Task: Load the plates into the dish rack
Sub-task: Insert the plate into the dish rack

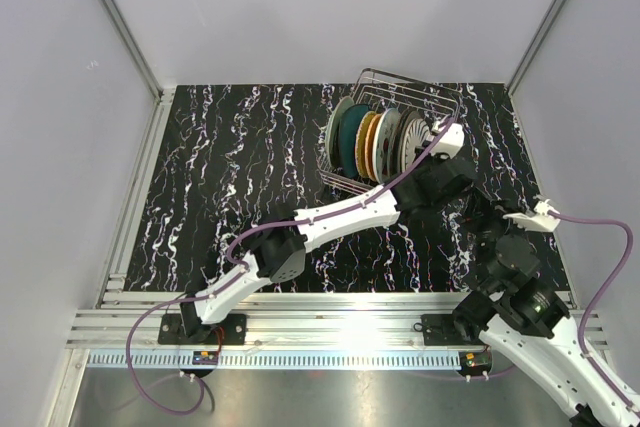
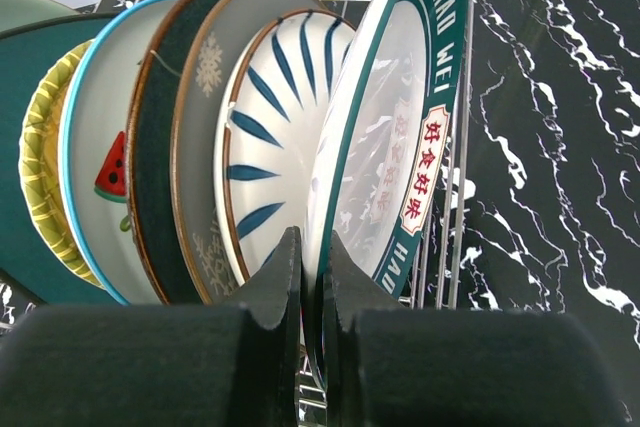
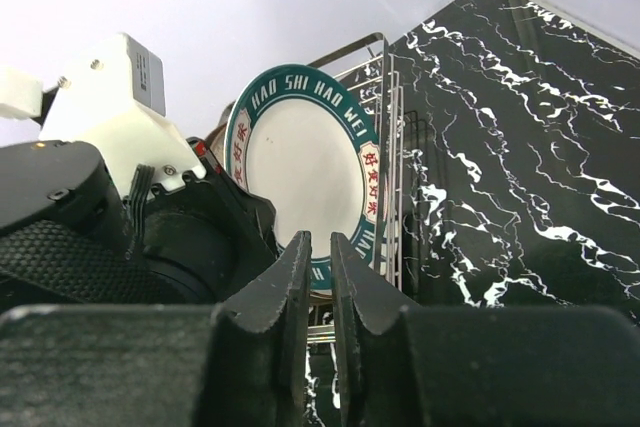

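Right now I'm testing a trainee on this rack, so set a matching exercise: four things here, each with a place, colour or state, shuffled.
1 watermelon plate
2 blue-striped plate
3 green-rimmed lettered plate
4 left tool

A shut on a plate's rim
B beside the dish rack's end wires
C light-blue rim
D beside the snowflake plate

Pairs: 1-C, 2-D, 3-B, 4-A

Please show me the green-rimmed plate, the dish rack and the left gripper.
green-rimmed plate (image 3: pixel 305 162): right wrist view, white centre.
dish rack (image 3: pixel 392 187): right wrist view, upright end wires.
left gripper (image 2: pixel 310 247): left wrist view, between fingertips.
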Controlling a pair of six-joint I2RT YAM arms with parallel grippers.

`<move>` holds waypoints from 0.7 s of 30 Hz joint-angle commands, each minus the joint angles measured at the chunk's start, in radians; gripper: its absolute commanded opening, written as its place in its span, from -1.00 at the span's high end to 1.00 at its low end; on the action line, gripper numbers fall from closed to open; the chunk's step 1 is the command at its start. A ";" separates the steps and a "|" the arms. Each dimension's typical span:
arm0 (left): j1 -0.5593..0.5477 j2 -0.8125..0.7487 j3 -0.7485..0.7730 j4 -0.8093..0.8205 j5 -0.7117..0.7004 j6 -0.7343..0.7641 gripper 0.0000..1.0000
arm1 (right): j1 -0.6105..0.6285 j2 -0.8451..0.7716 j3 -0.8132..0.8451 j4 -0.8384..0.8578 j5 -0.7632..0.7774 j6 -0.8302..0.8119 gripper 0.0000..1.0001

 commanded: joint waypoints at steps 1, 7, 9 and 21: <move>-0.008 -0.005 0.045 0.107 -0.090 -0.032 1.00 | -0.005 -0.025 0.037 -0.015 0.011 0.039 0.60; -0.011 0.005 0.030 0.121 -0.070 -0.050 0.71 | -0.005 -0.017 0.034 -0.026 0.007 0.047 0.59; -0.010 0.005 0.025 0.127 -0.061 -0.055 0.58 | -0.003 -0.014 0.033 -0.026 0.005 0.048 0.60; -0.013 -0.002 -0.013 0.176 -0.003 -0.033 0.32 | -0.003 -0.012 0.023 -0.012 0.007 0.044 0.59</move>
